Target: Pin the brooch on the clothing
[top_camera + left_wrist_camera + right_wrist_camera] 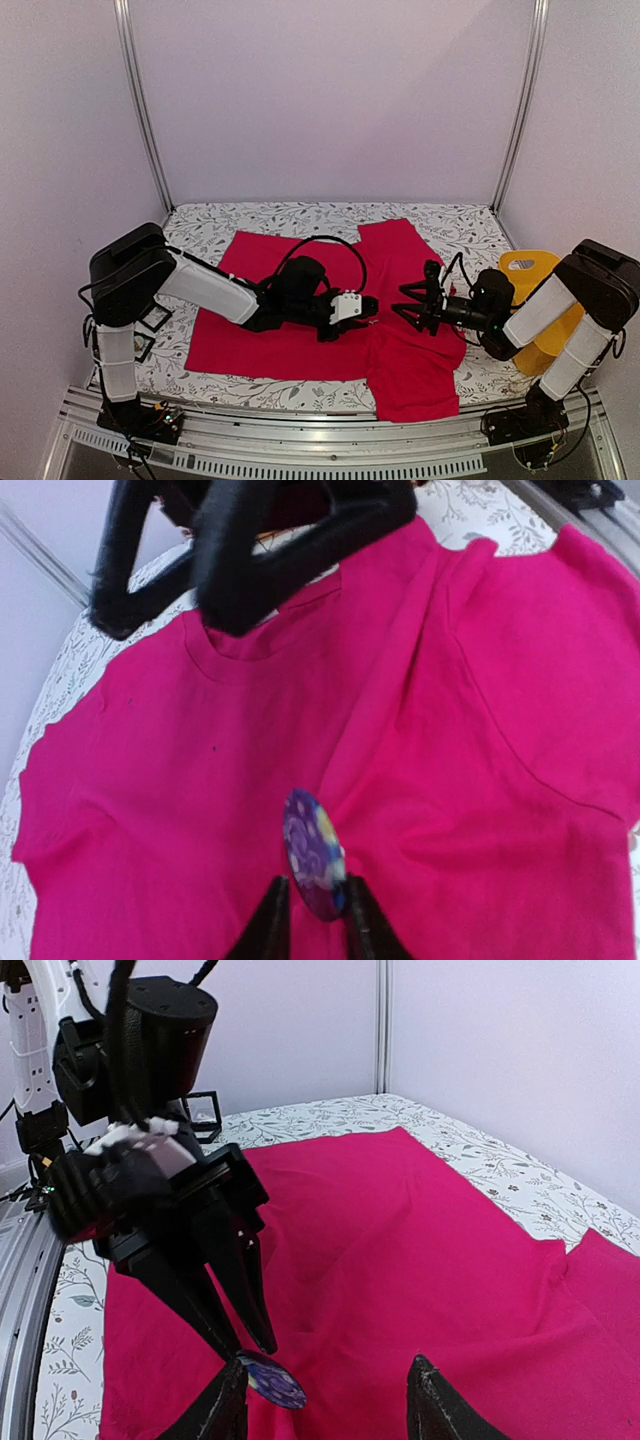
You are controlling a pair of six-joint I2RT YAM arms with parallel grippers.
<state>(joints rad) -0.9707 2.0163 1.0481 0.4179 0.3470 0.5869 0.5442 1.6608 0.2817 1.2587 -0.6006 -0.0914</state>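
Just let go by the slim black tips of the left claw (314,895), standing tilted on the chest of the red T-shirt (150,780): round glossy brooch (314,853), purple with pale speckles. Soft, matte, creased knit, spread over a flower-printed tablecloth (200,225). Right claw (327,1368) just beside the brooch, angular black prongs parted wide, holding nothing.
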